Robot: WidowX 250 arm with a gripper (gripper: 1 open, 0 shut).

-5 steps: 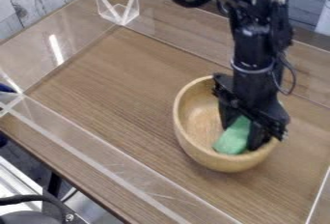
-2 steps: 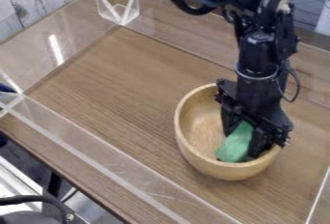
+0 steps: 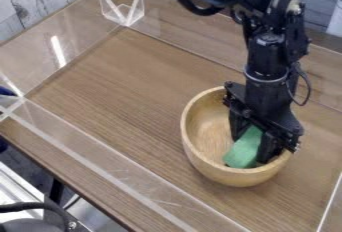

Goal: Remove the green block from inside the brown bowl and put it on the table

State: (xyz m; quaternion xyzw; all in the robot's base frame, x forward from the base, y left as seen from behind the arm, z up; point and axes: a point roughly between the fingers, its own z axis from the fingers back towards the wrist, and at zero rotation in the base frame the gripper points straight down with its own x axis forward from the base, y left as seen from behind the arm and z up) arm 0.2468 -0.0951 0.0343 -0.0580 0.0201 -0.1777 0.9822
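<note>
Gripper (image 3: 262, 141) clamped on green block (image 3: 246, 150) inside brown bowl (image 3: 201, 126), wood-grain table (image 3: 120, 86) beneath.

The single black arm came in from the top of the frame and bent down steeply, so the wrist stood pretty much vertical with the gripper (image 3: 257, 144) aimed straight at the surface below. Its dark fingers (image 3: 279, 134) were clamped shut on the green block (image 3: 246, 148), pinching it near its upper end, with the block sticking out below them at a slight tilt. The lower links and wrist housing stacked up in one near-straight column above the fingertips.
</note>
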